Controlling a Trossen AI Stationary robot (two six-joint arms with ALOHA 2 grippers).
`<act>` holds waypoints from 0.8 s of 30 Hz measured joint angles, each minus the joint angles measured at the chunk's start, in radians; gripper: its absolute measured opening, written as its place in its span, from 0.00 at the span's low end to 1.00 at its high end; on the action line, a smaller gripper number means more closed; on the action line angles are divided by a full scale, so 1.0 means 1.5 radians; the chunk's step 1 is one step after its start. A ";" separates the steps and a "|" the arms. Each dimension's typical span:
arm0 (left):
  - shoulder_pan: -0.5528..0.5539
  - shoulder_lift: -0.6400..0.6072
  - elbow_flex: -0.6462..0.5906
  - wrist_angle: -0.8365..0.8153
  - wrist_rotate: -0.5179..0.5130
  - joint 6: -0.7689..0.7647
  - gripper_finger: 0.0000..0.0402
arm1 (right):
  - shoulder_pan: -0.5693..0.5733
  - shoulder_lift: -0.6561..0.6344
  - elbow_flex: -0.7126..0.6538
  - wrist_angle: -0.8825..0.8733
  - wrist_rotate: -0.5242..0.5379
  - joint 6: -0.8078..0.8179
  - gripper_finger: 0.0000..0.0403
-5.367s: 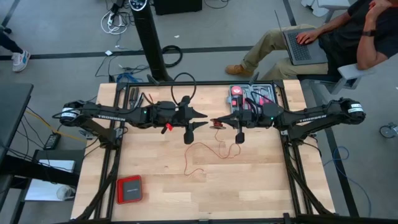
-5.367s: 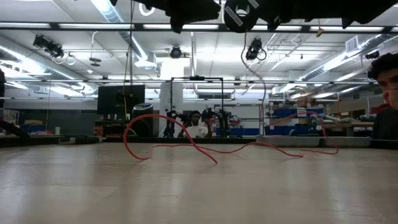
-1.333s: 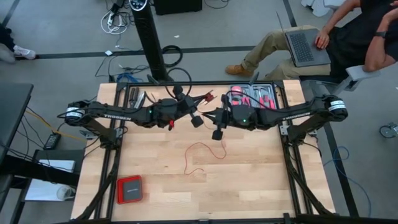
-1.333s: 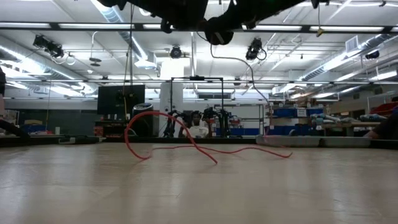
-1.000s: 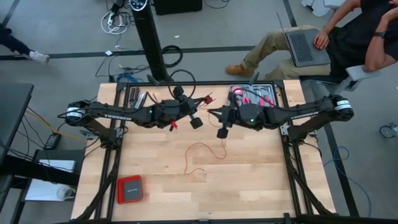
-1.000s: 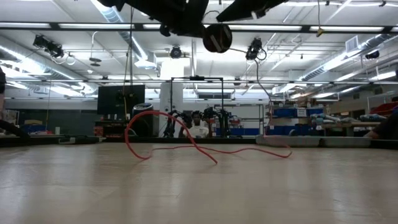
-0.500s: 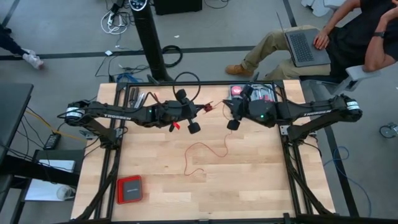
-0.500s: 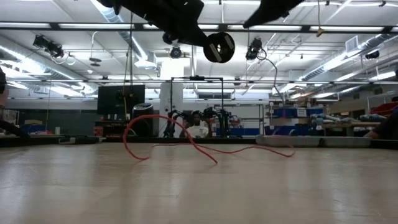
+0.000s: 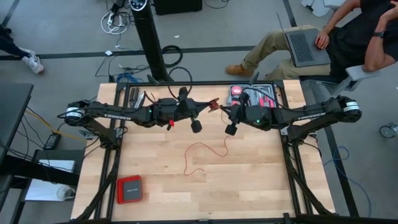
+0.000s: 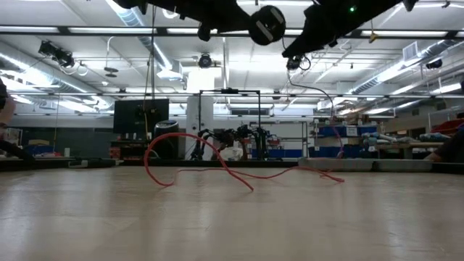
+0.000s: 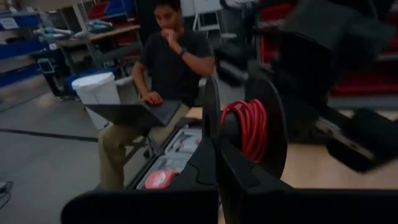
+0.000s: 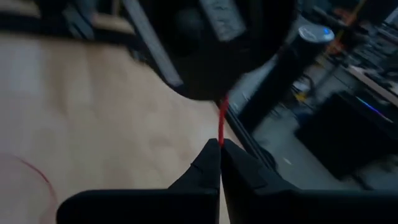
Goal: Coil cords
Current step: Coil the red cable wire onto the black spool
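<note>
The red cord (image 9: 206,155) lies in loose curves on the middle of the wooden table and shows in the low view as an arching red cord (image 10: 210,161). Part of it is wound on a small black spool (image 11: 249,127), held in the air over the table's far half. My left gripper (image 9: 207,107) is shut on that spool. My right gripper (image 9: 223,110) faces it from the right, close by, shut on the cord (image 12: 221,124) just off the spool. My left gripper pinches the spool's near flange (image 11: 211,115) at its rim between its two fingers, coming level from the table's left. The spool hangs clear of the table, its red windings beside the fingertips. My right gripper pinches a single strand of cord (image 12: 221,127) between its fingertips, slanting slightly down from the table's right. The short stretch up to the spool looks straight. Below the fingers the cord hangs slack (image 10: 330,123) down to the table.
A grey tool tray (image 9: 252,94) stands at the far right of the table, just behind my right arm. A flat red box (image 9: 130,189) lies near the front left corner. A person with a laptop (image 9: 311,37) sits beyond the far right corner.
My right gripper has moved slightly toward the table's far edge and sunk a little, staying shut on the cord. My left wrist has turned, and the spool has swung a little toward the right. The hanging strand still reaches down to the table.
</note>
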 joint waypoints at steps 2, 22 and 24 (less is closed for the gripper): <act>0.000 0.000 0.000 0.014 -0.008 -0.010 0.00 | 0.000 0.000 -0.023 0.076 -0.028 0.000 0.01; 0.002 0.063 0.000 0.166 -0.096 -0.024 0.00 | 0.040 0.088 -0.037 0.184 0.028 -0.021 0.18; 0.002 0.060 0.000 0.175 -0.097 -0.015 0.00 | 0.047 0.086 -0.037 0.158 0.042 -0.021 0.17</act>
